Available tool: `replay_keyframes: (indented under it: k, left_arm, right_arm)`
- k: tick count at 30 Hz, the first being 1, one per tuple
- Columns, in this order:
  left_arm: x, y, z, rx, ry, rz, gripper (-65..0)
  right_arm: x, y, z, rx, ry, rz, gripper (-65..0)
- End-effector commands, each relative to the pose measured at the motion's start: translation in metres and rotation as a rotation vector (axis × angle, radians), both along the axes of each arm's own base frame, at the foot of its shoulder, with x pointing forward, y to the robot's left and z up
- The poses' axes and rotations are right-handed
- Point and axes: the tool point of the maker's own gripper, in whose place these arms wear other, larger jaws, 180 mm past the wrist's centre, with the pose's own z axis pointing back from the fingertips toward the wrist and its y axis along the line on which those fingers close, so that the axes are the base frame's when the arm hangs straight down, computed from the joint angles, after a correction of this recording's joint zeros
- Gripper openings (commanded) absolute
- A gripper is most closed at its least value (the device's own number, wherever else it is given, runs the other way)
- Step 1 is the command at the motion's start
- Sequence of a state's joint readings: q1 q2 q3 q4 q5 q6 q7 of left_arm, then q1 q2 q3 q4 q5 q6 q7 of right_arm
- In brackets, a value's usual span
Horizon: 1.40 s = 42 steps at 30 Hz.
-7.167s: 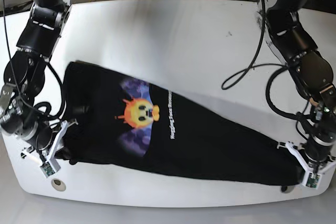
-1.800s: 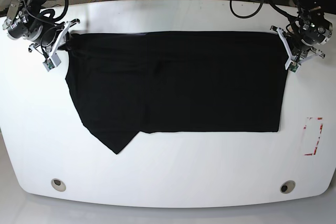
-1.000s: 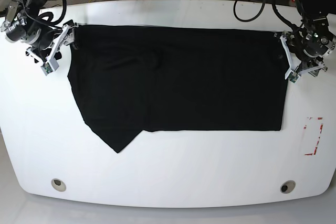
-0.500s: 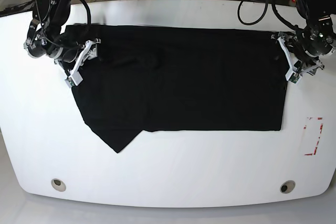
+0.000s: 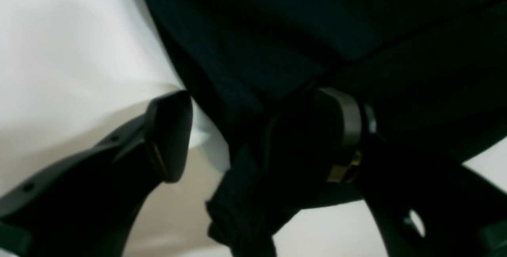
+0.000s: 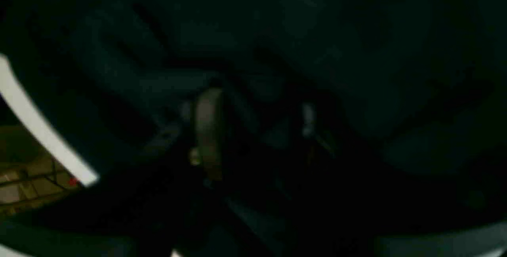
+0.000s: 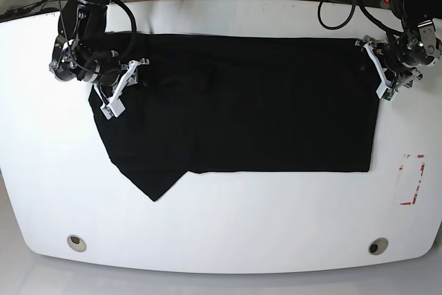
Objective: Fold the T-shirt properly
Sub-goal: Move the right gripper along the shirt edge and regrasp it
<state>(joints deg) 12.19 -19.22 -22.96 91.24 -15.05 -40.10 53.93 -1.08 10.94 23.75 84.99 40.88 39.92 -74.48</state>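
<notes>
Base view: you see the T-shirt [image 7: 235, 101] lying flat on the white bench [image 7: 228, 226], spread as a wide black rectangle across the far half, plain side up. One pointed flap hangs out from its near edge toward your right arm's side. The far edge runs close to the bench's far rim.

Your right gripper [image 7: 119, 89] sits over the cloth at the shirt's end on this view's left, its white jaws lying on the black fabric. In the right wrist view the picture is almost wholly dark; two pale fingertips [image 6: 208, 130] stand fairly close together with black cloth [image 6: 277, 51] around them, but you cannot tell whether they pinch a fold or stand released.

Your left gripper [image 7: 381, 70] rests at the shirt's opposite end. In the left wrist view its jaws stand parted: one fingertip [image 5: 170, 134] is over bare bench [image 5: 59, 51], the other is pressed into the cloth [image 5: 277, 51], and a bunched hem hangs between them, touching only the latter.

A red-edged mark [image 7: 412, 179] lies on the bench near the left arm's side, apart from the shirt.
</notes>
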Motion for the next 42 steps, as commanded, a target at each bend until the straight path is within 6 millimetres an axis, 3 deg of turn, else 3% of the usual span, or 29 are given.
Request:
replay_keyframes:
  k: [1,6,14,25,27,31,35,37,40,42]
  left_arm:
    - [0.008,0.008,0.008,0.043,-0.026,-0.005,-21.1]
    - [0.005,-0.004,-0.004,0.101,0.025,-0.078,-21.1]
    - [-0.002,-0.013,-0.024,0.103,0.057,-0.124,-28.7]
    - [-0.006,-0.011,-0.032,0.092,0.083,-0.112,-29.4]
    - [-0.006,-0.011,-0.032,0.091,0.081,-0.112,-29.3]
    - [-0.004,-0.01,-0.029,0.09,0.073,-0.107,-29.3]
    - [0.01,-0.006,-0.019,0.068,0.029,-0.075,-29.2]
    - [0.017,-0.006,-0.01,0.016,-0.012,-0.041,-29.2]
    - [0.025,0.003,0.005,-0.035,-0.054,0.02,-26.0]
    - [0.038,0.008,0.026,-0.053,-0.112,0.048,-21.2]
  right_arm:
    - [0.014,-0.008,0.014,-0.001,-0.061,-0.015,-52.8]
    - [0.022,-0.009,0.035,-0.032,-0.137,-0.004,-65.0]
    - [0.034,-0.018,0.056,-0.084,-0.211,0.015,-65.0]
    - [0.069,-0.03,0.044,-0.011,-0.173,-0.045,-64.4]
    - [0.074,-0.034,0.04,-0.009,-0.16,-0.041,-58.3]
    - [0.081,-0.037,0.031,-0.023,-0.134,-0.011,-36.3]
    - [0.085,-0.047,0.045,-0.06,-0.177,-0.004,-19.2]
    - [0.08,-0.054,0.055,-0.098,-0.208,0.007,-16.0]
    - [0.07,-0.069,0.074,-0.17,-0.253,0.01,-17.3]
    - [0.058,-0.078,0.083,-0.219,-0.273,0.006,-18.5]
